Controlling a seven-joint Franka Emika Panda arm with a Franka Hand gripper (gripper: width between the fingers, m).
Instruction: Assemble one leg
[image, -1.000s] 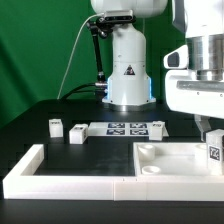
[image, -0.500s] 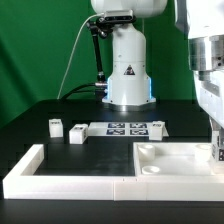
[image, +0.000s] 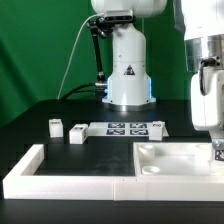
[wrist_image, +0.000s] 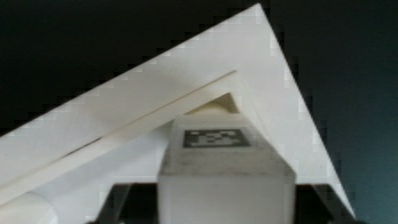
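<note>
My gripper (wrist_image: 228, 192) is shut on a leg (wrist_image: 224, 160), a short white block with a black-and-white tag on its face. The dark fingers (wrist_image: 130, 200) press on both sides of the block. Below the leg lies the corner of the large white square panel (wrist_image: 214, 70). In the exterior view the gripper (image: 217, 148) is at the exterior view's right edge, just above the near right part of the panel (image: 180, 160). The held leg (image: 218, 153) is half cut off by the frame there. I cannot tell whether the leg touches the panel.
Three more legs stand on the black table: two (image: 56, 126) (image: 77, 133) at the exterior view's left, one (image: 157, 125) by the marker board (image: 125, 128). The long white L-shaped wall (image: 60, 178) runs along the front. The robot base (image: 127, 70) stands behind.
The arm has shifted toward the exterior view's right and its wrist has turned. The held leg has moved with it, nearer to the frame's edge.
</note>
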